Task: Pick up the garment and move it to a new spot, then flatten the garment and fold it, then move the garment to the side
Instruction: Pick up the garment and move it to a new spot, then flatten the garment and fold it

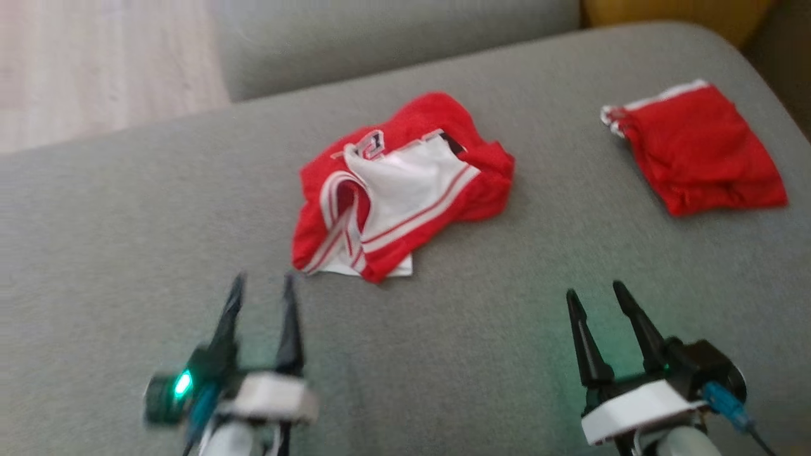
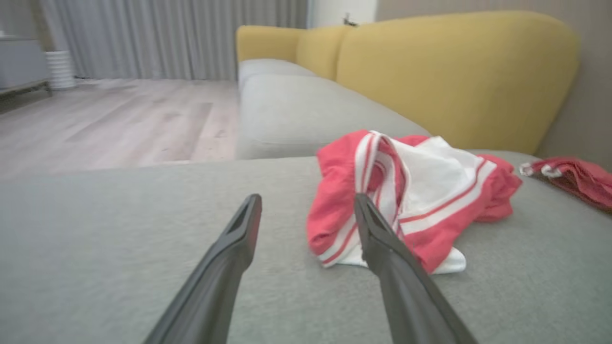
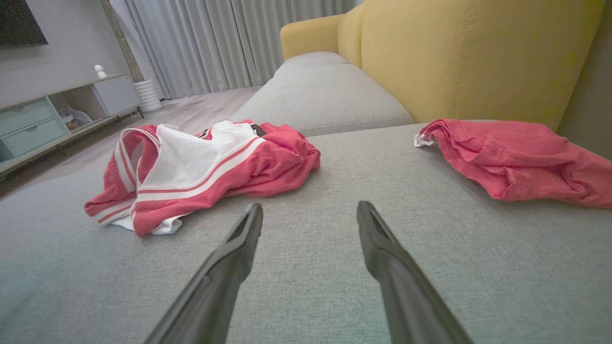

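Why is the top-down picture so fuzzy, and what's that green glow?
Head view: motion-smeared, worst at the left claw; green lamps on it and the right claw tint the grey cushion. Left wrist view: the red-and-white garment looks soft. Right wrist view: sharpest.

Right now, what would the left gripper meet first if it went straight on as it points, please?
Probably the crumpled red and white garment: the left gripper points along the grey sofa cushion at its near edge, so one open jaw would brush it, though depth is unclear.
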### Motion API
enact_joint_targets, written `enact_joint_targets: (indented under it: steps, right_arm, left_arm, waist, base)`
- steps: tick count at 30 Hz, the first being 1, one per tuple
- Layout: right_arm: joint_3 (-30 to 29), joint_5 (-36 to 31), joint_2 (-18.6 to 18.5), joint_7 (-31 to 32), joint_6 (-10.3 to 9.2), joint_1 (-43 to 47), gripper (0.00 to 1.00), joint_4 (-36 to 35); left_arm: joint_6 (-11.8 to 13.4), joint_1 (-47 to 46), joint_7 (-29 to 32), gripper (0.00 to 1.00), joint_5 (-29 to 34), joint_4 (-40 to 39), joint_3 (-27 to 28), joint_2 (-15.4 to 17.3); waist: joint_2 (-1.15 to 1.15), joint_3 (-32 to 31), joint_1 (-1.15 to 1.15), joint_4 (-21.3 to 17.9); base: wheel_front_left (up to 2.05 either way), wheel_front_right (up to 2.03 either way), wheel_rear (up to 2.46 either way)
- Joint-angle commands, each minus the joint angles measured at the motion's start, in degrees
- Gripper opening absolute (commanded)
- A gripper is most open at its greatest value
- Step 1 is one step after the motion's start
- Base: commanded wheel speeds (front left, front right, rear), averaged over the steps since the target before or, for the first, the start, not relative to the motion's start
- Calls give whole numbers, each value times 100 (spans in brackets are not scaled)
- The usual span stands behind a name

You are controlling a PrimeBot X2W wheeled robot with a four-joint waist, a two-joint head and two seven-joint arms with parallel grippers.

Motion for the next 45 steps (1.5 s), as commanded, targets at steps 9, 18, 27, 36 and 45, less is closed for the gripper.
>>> enact_joint_targets:
  steps: [9,18,27,36,45]
  right_arm:
    - [-123,-123,39,-36,-4,161,100,-385]
    - [-178,-174,56,-36,-4,232,100,-404]
    - [-121,-142,59,-36,-4,260,100,-356]
    - [-45,-100,60,-36,-4,278,100,-339]
    - [-13,-102,61,-36,-4,318,100,-344]
  left_arm:
    - [305,1388,-54,100,157,-1891,435,43]
    - [228,1654,-54,100,380,-1862,450,43]
    - [217,1668,-54,100,344,-1824,474,43]
    - [218,1702,-54,100,345,-1805,457,43]
    - [188,1709,-54,100,318,-1725,351,42]
  waist:
    - [0,-707,1,689]
    - [0,-823,1,851]
    - [0,-871,1,882]
    - [0,-897,1,837]
    - [0,-886,1,781]
  base:
    - [0,0,0]
    - [0,0,0]
    - [0,0,0]
    - [0,0,0]
    - [0,0,0]
